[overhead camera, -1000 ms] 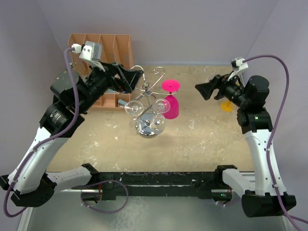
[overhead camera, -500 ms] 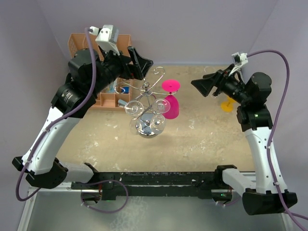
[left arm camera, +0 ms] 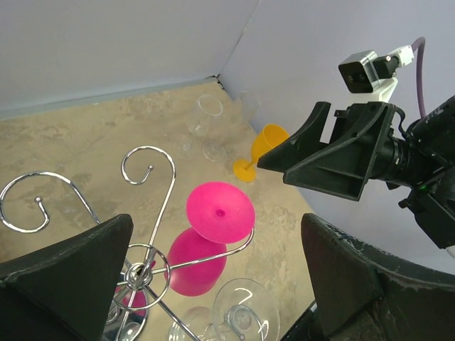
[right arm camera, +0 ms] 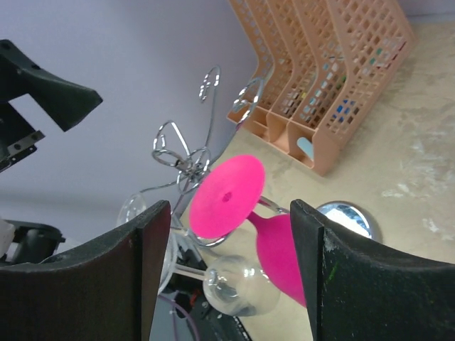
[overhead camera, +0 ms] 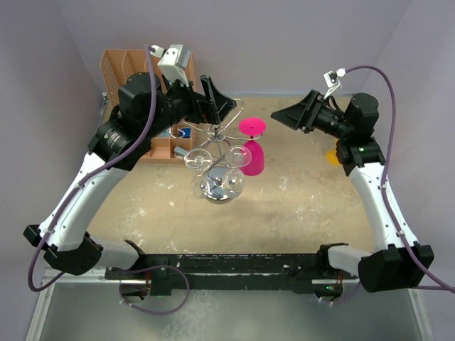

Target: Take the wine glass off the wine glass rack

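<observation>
None of the task looks done from above. The pink wine glass (overhead camera: 253, 153) hangs upside down on the wine glass rack (overhead camera: 217, 153), which stands mid-table on a round chrome base (overhead camera: 222, 188). The left gripper (overhead camera: 213, 106) hovers over the rack's top, jaws spread wide and empty. The right gripper (overhead camera: 286, 117) sits close by on the right, about level with the glass, jaws parted on nothing. By my reading all of it is left: reach, grip, slide the foot out of its wire curl, lift clear. Clear glasses (overhead camera: 195, 160) hang on the near arms. An orange slotted organizer (overhead camera: 142, 71) stands behind, on a mottled sandy table (overhead camera: 298, 206).

From the left wrist, between its matte dark fingers (left arm camera: 71, 270), the rack is thin bright wire bent into open spirals. The pink glass looks opaque and glossy, its flat round foot caught on a wire loop and the bowl below. A yellow glass (left arm camera: 259, 149) stands near the wall.

From the right wrist, thick black fingers (right arm camera: 142, 277) frame the pink foot, which faces the lens. A see-through bowl glints nearby, the base shines like a mirror, and the organizer is a grid of small holes.
</observation>
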Controlling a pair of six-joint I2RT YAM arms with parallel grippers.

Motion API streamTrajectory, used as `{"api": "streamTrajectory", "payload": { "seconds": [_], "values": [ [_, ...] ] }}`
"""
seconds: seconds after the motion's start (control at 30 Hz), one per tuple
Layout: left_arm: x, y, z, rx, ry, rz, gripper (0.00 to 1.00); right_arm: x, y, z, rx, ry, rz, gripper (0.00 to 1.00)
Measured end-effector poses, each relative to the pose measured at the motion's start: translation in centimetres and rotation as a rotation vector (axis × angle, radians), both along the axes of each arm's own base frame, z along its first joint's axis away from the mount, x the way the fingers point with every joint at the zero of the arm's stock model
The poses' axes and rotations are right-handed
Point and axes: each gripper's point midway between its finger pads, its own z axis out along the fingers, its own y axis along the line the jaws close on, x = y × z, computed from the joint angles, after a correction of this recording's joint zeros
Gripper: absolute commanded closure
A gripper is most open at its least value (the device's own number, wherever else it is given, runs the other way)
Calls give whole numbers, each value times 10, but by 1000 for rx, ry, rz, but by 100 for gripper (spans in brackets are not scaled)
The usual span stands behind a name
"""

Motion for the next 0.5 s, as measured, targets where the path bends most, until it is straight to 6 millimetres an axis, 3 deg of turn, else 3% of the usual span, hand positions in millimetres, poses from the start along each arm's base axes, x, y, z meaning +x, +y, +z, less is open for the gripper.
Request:
{"api": "streamTrajectory", "payload": {
  "seconds": [0.27,0.5],
  "values": [
    [-3,-4,-1,-16,9,-20,1,-13,35,8,66,12,102,42],
    [-4,-4,-6,-11,18,-26,1,-10,39,-4,67,47,99,39]
  ]
}}
